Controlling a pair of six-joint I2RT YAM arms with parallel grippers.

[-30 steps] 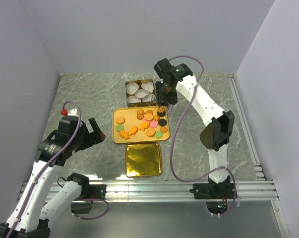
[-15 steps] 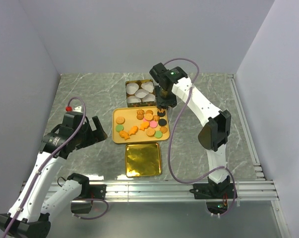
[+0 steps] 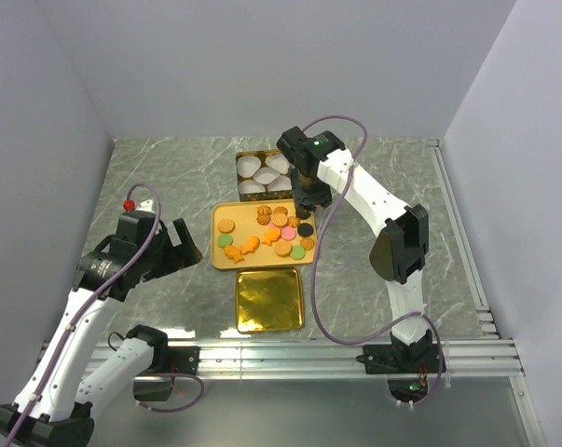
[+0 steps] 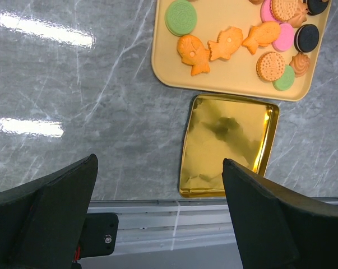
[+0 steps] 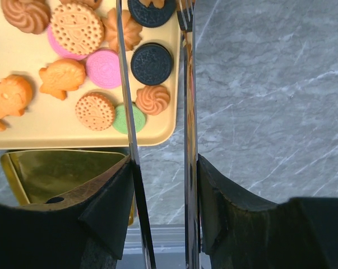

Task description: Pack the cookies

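Note:
The cookies (image 3: 271,233), round discs and orange fish shapes, lie on a tan tray (image 3: 219,262); they also show in the left wrist view as cookies (image 4: 225,42) and in the right wrist view as cookies (image 5: 79,28). My right gripper (image 3: 308,191) hangs over the tray's far right corner, shut on metal tongs (image 5: 188,112). A black cookie (image 5: 152,11) sits between the tong tips; I cannot tell whether it is pinched. My left gripper (image 3: 183,244) hovers left of the tray, open and empty. In its own view, the left gripper (image 4: 158,162) is above the table's near edge.
A gold tin (image 3: 264,172) with white paper cups stands just beyond the tray. Its gold lid (image 3: 269,298) lies in front of the tray, close to the metal rail at the table's near edge. Grey walls close in the left, back and right.
My right wrist has come down a little over the tray's far right corner. The left arm moved slightly right, then held still.

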